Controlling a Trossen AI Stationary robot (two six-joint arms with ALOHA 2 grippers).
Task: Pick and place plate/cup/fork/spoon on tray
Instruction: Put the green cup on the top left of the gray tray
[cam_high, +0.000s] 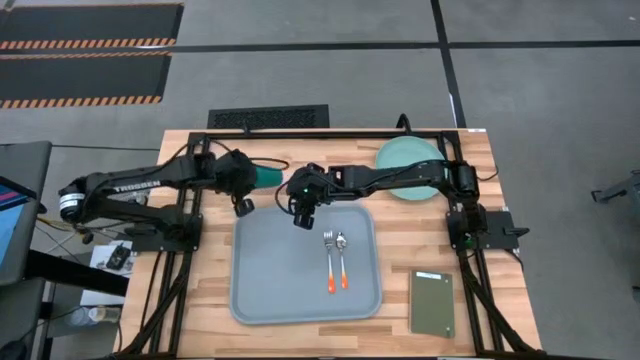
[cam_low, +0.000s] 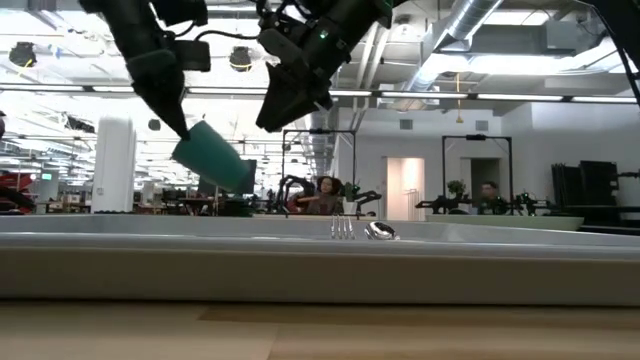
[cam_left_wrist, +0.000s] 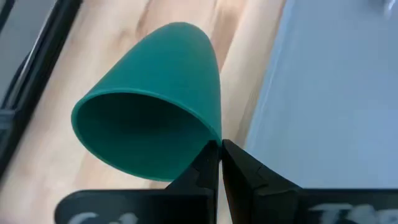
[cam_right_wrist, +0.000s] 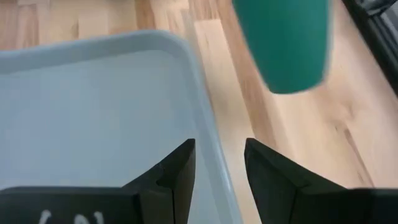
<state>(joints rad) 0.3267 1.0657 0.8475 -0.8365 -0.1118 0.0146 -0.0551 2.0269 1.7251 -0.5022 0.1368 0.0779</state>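
My left gripper (cam_high: 250, 186) is shut on the small dark green cup (cam_high: 268, 178), held in the air beyond the tray's far left corner; it also shows in the low view (cam_low: 212, 157). My right gripper (cam_high: 302, 212) hangs open and empty over the far edge of the pale grey-blue tray (cam_high: 270, 290), close to the cup. The fork (cam_high: 329, 262) and the spoon (cam_high: 343, 258) lie side by side on the tray's floor, orange handles toward the near edge. The pale mint-green plate (cam_high: 402, 155) rests on the table at the far right, partly under my right arm. My left gripper pinches the cup's rim (cam_left_wrist: 213, 138) between its two fingers, one finger on the inner side of the wall and one on the outer. The cup is lifted clear of the table and tilted on its side, its closed bottom (cam_left_wrist: 186, 37) pointing away from the gripper.
A dark olive-green slab (cam_high: 432, 302) lies on the table right of the tray's near corner. The tray's left half is bare. People and equipment show in the room behind the table in the low view.
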